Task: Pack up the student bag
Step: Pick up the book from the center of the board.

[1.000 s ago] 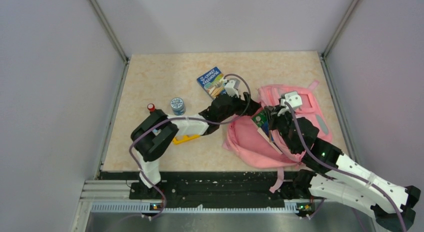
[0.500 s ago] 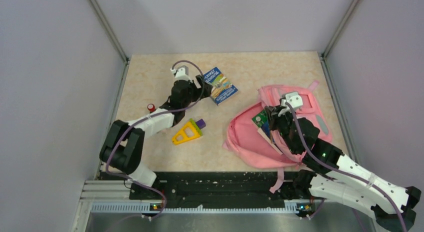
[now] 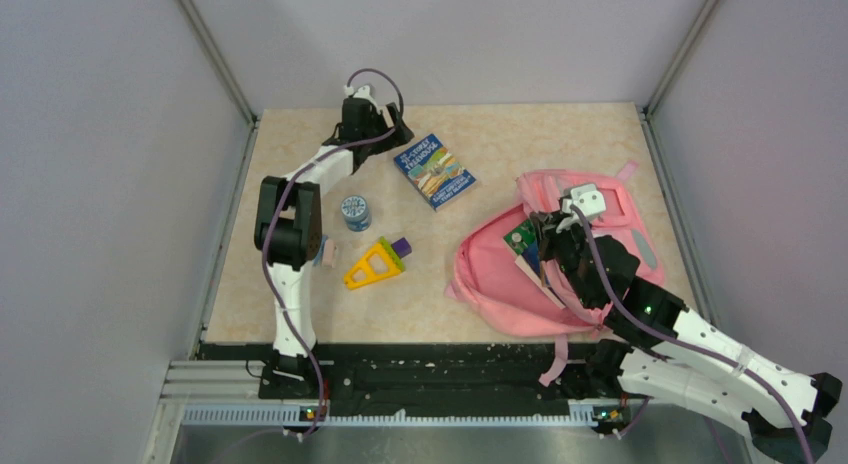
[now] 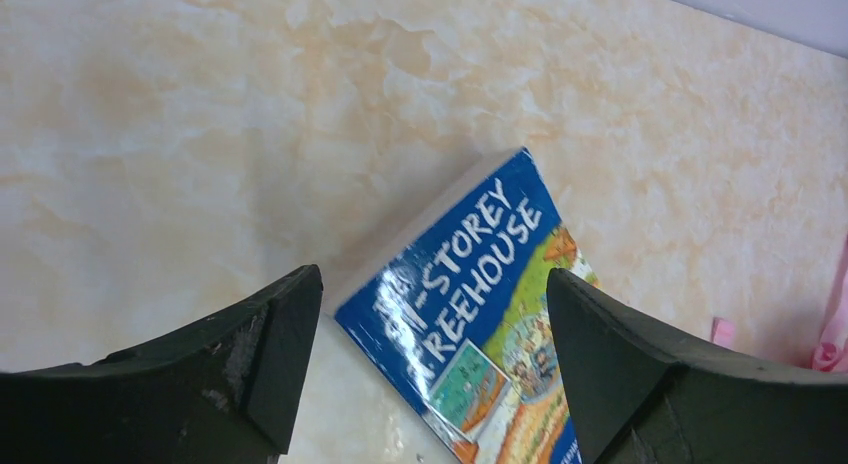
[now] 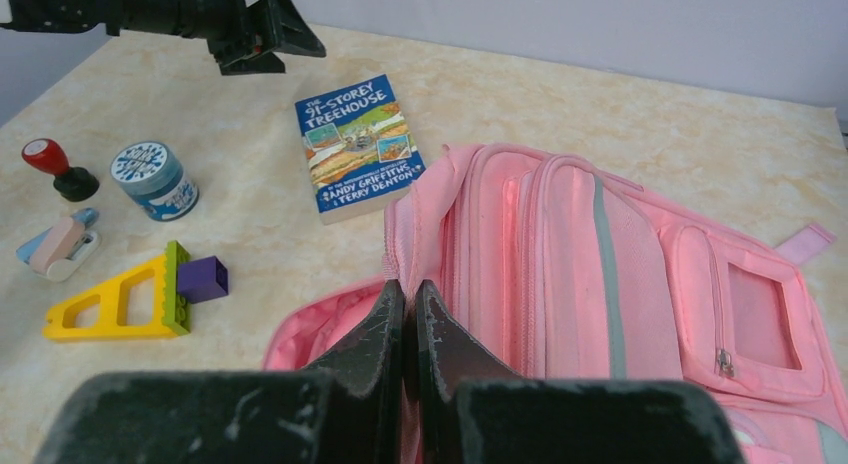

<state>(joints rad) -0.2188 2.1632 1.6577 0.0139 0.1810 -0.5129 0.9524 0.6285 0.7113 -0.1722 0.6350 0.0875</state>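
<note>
**Item 1. Student bag** (image 3: 490, 279): pink fabric backpack, lying flat on the table (image 3: 520, 134). In the top view, with 12 o'clock at the far edge, it sits at about 4 o'clock. The front face is up, showing a pale grey strip (image 5: 604, 274) and a zipped window pocket (image 5: 760, 329). The main compartment's mouth faces 9 o'clock and its pink lining shows. A book with a green and blue cover shows inside, and the right arm leaves most of the mouth uncovered.

**Item 2. Right gripper** (image 5: 408, 289): at the bag's mouth. The jaws are clenched on the rim of the opening, with a fold of pink fabric running up to the tips.

**Item 3. Left gripper** (image 3: 388, 134): at 11 o'clock, near the far edge. The jaws are released and spread wide, grasping nothing. In its wrist view the book's corner shows in the gap between them.

**Item 4. Book** (image 3: 433, 171): blue paperback titled "Storey Treehouse". It lies flat and cover up at 12 o'clock, outside the bag.

**Item 5. Round blue tub** (image 3: 354, 212): upright, at 9 o'clock of the table's centre.

**Item 6. Yellow triangular block** (image 3: 372, 269): green along one edge, with a purple brick (image 5: 203, 279) touching that end. It lies at 6 o'clock of the tub.

**Item 7. Red-topped stamp** (image 5: 55, 169): upright on a black base, just beside the tub at its 9 o'clock.

**Item 8. Small pink-and-blue tool** (image 5: 58, 246): near the stamp, loose on the table.
</note>
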